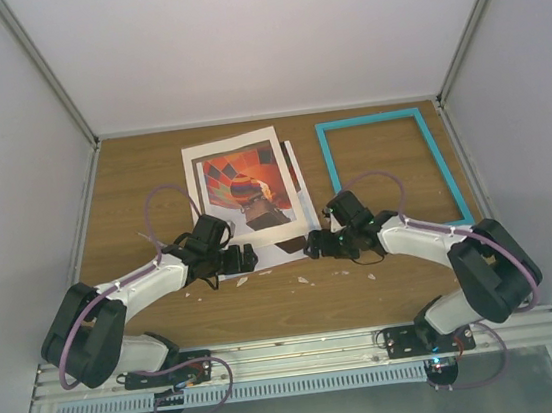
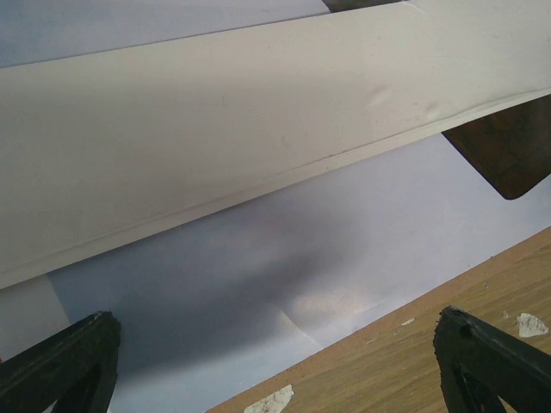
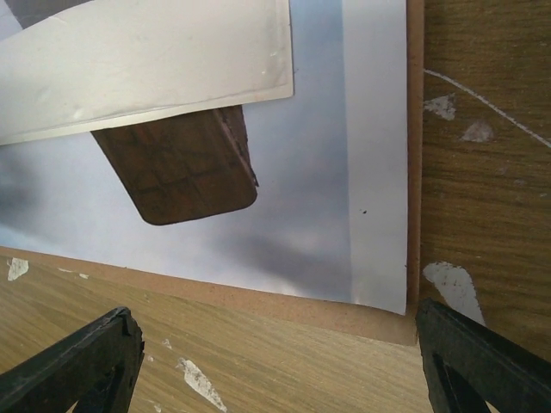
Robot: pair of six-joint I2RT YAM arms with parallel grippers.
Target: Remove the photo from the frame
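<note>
The photo (image 1: 243, 182), an orange-red balloon print with a white border, lies face up at the table's middle back, on top of other pale sheets. The turquoise frame (image 1: 392, 164) lies empty and flat to its right, apart from it. My left gripper (image 1: 246, 259) is open and empty just in front of the sheets' near edge; in its wrist view (image 2: 275, 374) a cream-white sheet (image 2: 215, 129) is lifted over a pale bluish sheet (image 2: 327, 249). My right gripper (image 1: 313, 247) is open and empty at the stack's near right corner, also seen in its wrist view (image 3: 280, 374).
A brown fibreboard backing (image 3: 284, 303) shows under the pale sheet (image 3: 370, 172), with a dark brown printed basket (image 3: 181, 168) above it. White flecks (image 3: 452, 282) dot the wooden table (image 1: 298, 304). Walls close in the left, right and back.
</note>
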